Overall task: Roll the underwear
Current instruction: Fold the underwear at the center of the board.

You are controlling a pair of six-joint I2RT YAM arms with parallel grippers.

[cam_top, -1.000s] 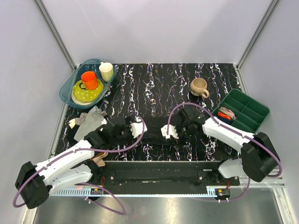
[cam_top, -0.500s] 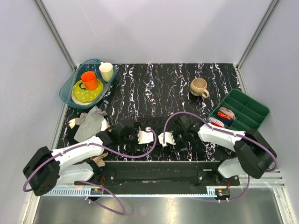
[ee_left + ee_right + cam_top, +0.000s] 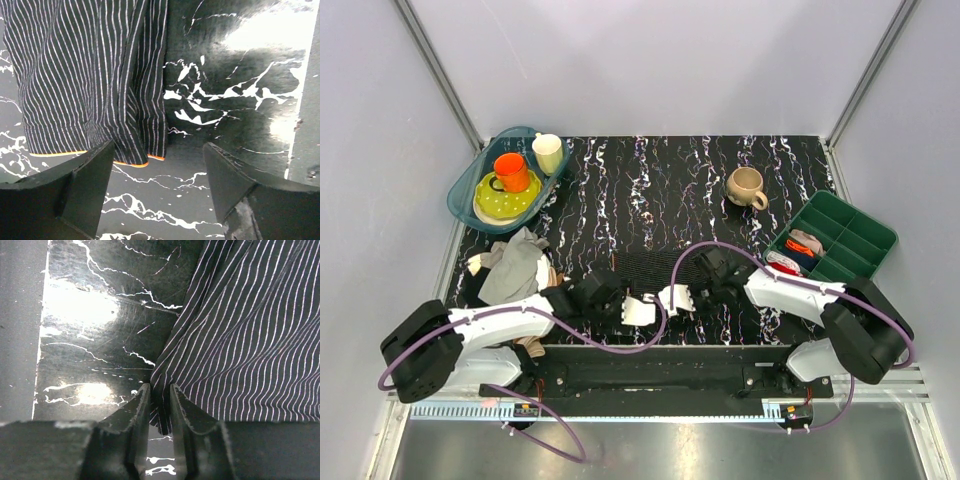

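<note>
Black mat (image 3: 650, 180) with white marble veining covers the table. The underwear (image 3: 645, 268), dark fabric with thin pale stripes, lies spread flat on the mat at the near middle, between the two arms.

The left gripper (image 3: 638, 309) sits low at the garment's near edge. In the left wrist view its jaws are spread wide and hold nothing. The underwear (image 3: 85, 75) fills the upper left of that view, and its hem with a thin orange trim lies just beyond the fingertips (image 3: 95, 165).

The right gripper (image 3: 676, 298) is just beside the left one, also at the near edge. In the right wrist view its fingers (image 3: 135, 410) stand almost together, pinching a corner of the striped underwear (image 3: 250, 335).

At the far left a teal tray (image 3: 460, 195) holds an orange cup (image 3: 510, 168), a yellow plate (image 3: 502, 200) and a cream cup (image 3: 548, 152). A pile of grey and beige clothes (image 3: 515, 265) lies at the left. A tan mug (image 3: 746, 187) stands far right, and a green divided box (image 3: 850, 235) sits at the right edge.
</note>
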